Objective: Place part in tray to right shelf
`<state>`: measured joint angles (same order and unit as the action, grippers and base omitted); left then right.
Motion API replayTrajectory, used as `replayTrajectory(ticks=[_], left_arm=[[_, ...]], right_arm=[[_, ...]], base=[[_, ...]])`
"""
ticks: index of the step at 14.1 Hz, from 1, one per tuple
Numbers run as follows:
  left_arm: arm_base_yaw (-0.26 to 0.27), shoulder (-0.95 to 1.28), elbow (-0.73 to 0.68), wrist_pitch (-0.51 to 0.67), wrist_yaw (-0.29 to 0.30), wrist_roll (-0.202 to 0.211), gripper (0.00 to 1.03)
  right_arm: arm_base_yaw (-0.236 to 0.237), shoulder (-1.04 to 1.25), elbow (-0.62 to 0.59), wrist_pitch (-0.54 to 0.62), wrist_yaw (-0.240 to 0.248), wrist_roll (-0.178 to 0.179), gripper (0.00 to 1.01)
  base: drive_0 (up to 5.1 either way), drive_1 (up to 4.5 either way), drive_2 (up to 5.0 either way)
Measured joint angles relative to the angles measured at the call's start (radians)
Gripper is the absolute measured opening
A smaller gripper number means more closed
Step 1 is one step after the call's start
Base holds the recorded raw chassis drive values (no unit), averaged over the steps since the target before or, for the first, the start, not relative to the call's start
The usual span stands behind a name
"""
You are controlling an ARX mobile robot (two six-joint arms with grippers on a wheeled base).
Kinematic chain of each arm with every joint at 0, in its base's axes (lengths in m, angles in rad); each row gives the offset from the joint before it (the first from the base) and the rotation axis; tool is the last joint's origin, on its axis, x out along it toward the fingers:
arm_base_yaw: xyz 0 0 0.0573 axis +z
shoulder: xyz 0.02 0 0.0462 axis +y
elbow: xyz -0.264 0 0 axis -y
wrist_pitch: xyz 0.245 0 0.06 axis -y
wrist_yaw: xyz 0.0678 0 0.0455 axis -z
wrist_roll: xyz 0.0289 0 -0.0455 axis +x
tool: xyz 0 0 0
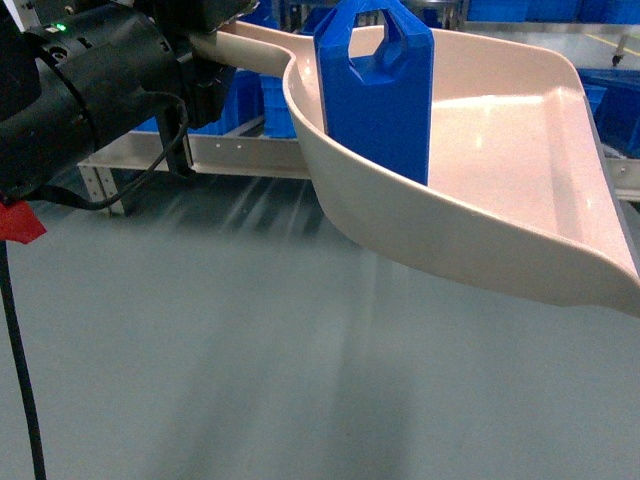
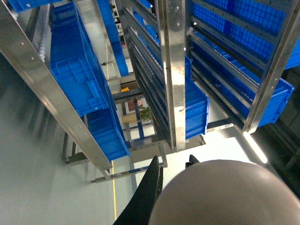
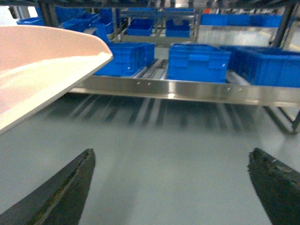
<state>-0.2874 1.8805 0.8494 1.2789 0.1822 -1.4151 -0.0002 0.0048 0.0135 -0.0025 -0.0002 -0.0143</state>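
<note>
Item nearest the head camera: left arm housing, black, cabled, its left tool (image 1: 205,62) at the tray's handle end. That tool is clenched on the handle: the tray hangs in the air with nothing else seen holding it.

Item: tray (image 1: 480,200), cream, scoop-shaped, held aloft and tilted across the upper right of the head view, flat front edge toward the right. From the left wrist only its rounded underside (image 2: 220,194) shows.

Item: part (image 1: 375,90), bright blue, handle hole uppermost, standing upright inside the tray against the rear curved wall.

Item: right tool (image 3: 171,187), released, both dark fingers wide apart, nothing between them, hanging above the grey floor (image 3: 164,150). The tray's rim (image 3: 51,65) sits well off to its left.

Item: shelving, steel rail (image 3: 187,89) with blue bins (image 3: 199,61) behind it.

Progress, as judged: loading looks complete, with the part already in the tray. Remaining: carry the tray to the right shelf and set it down there. No shelf contact yet; streaked floor suggests the base is rolling.
</note>
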Motion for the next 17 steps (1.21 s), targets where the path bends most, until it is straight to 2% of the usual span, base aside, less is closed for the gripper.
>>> replayTrajectory(ticks=[17], left_arm=[[-0.003,0.000,0.000,0.000,0.000,0.000,0.12]], right_arm=[[0.000,0.000,0.000,0.000,0.000,0.003,0.98]], base=[[0.0,0.00,0.0]])
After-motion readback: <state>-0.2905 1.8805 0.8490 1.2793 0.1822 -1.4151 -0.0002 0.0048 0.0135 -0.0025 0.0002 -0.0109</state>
